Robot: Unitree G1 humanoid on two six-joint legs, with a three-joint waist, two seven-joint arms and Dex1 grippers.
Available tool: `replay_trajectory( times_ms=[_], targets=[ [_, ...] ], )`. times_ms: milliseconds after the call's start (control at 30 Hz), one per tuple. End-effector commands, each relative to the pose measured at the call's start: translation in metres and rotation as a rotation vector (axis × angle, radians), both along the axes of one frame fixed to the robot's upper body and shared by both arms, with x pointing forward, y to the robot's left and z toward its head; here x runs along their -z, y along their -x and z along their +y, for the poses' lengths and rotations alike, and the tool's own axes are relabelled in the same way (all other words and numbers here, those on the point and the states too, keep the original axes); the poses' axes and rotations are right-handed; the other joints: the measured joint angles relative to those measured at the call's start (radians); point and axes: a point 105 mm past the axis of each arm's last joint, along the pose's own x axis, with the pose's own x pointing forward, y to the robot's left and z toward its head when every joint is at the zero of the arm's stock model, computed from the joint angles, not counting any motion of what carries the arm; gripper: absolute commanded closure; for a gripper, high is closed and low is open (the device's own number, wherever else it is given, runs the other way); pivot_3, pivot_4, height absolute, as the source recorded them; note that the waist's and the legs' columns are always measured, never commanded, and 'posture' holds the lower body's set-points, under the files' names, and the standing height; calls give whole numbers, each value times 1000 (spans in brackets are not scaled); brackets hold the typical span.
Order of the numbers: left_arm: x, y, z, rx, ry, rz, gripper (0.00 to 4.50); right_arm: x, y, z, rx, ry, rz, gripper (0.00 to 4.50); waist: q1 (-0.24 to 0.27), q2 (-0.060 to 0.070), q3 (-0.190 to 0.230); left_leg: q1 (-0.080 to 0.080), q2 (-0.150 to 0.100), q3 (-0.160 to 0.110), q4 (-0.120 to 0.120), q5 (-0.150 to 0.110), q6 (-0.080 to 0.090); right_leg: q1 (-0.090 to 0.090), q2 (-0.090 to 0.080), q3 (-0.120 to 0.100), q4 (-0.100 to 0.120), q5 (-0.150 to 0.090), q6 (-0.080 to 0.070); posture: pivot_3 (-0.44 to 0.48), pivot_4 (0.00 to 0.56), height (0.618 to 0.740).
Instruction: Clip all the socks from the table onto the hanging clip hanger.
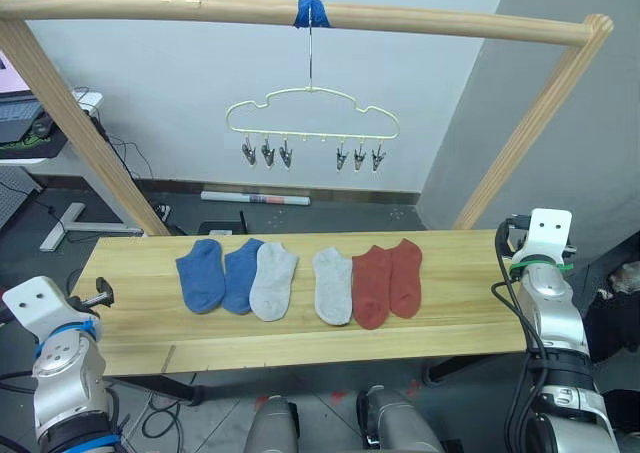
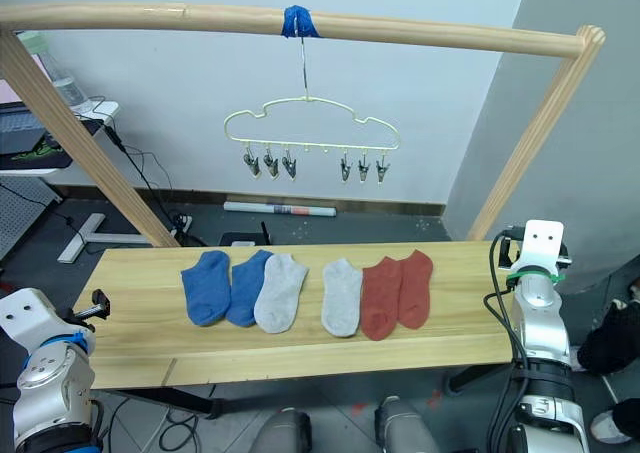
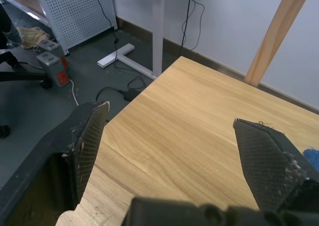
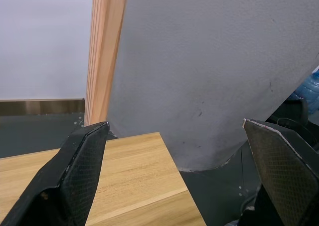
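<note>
Six ankle socks lie in a row across the table (image 1: 440,318) with nothing yet clipped: from the left gripper's side toward the right gripper's, two blue socks (image 1: 200,275) (image 1: 241,273), two light grey socks (image 1: 273,280) (image 1: 333,285) and two rust-red socks (image 1: 371,285) (image 1: 406,277), some overlapping their neighbours at the edges. Above and beyond them the pale-yellow clip hanger (image 1: 312,111) hangs by its hook from a wooden pole (image 1: 150,10), held there under a wrap of blue tape (image 1: 311,12); its six grey metal clips (image 1: 310,155) dangle bare in two groups of three. The left gripper (image 3: 174,151) waits released, fingers spread wide over the table's near left corner, the nearest blue sock well off toward the table's middle. The right gripper (image 4: 184,166) is likewise spread wide and holds nothing, at the table's far right end with the rust-red pair well apart toward the middle. By the look of things the job has not begun: all six socks remain to be lifted and pinned, one to each clip
</note>
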Motion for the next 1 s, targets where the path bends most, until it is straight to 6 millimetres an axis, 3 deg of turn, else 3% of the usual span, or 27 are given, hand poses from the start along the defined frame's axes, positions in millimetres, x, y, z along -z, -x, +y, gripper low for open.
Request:
replay_trajectory(
  times_ms=[33,133,367,400,467,533,667,1000],
  targets=[
    [-17,5,12,-44,-64,-36,48,-17,-8,-3,-6,21,-59,0,0,0,-2,0,0,0,0,0,0,0,0,0,0,0,0,183,97,740],
    [-16,12,15,-101,-38,-68,48,-17,-14,-2,-1,15,-57,0,0,0,-4,2,0,1,0,0,0,2,0,0,0,0,-1,188,107,740],
    [-18,3,7,-34,-61,-59,48,-16,-17,12,-90,8,-49,0,16,2,-4,4,0,0,0,0,0,4,0,0,0,-2,-4,177,106,740],
    [-19,1,6,-32,-56,-64,48,-16,-16,11,-75,-4,-58,0,13,5,-3,1,-2,-7,-1,0,0,10,-8,-7,-2,-2,-4,179,107,740],
    [-21,-3,5,-22,-59,-68,48,-16,-16,10,-60,-14,-63,0,11,10,-2,5,-15,-38,0,3,4,28,-26,-45,-2,-10,-7,180,112,740],
    [-24,-7,2,3,-78,-64,48,-16,-17,11,-70,-13,-59,0,24,15,-1,11,-17,-52,0,4,5,38,-30,-60,-1,-18,-8,178,112,740],
    [-25,-8,0,19,-84,-63,48,-18,-18,8,-61,-11,-66,0,51,21,-2,12,-15,-45,-2,4,5,38,-27,-59,0,-20,-11,177,110,740],
    [-24,-11,-2,34,-74,-67,48,-20,-17,6,-58,-11,-74,0,43,21,-2,13,-15,-34,-2,4,5,35,-26,-48,0,-20,-10,171,110,740]
  ],
)
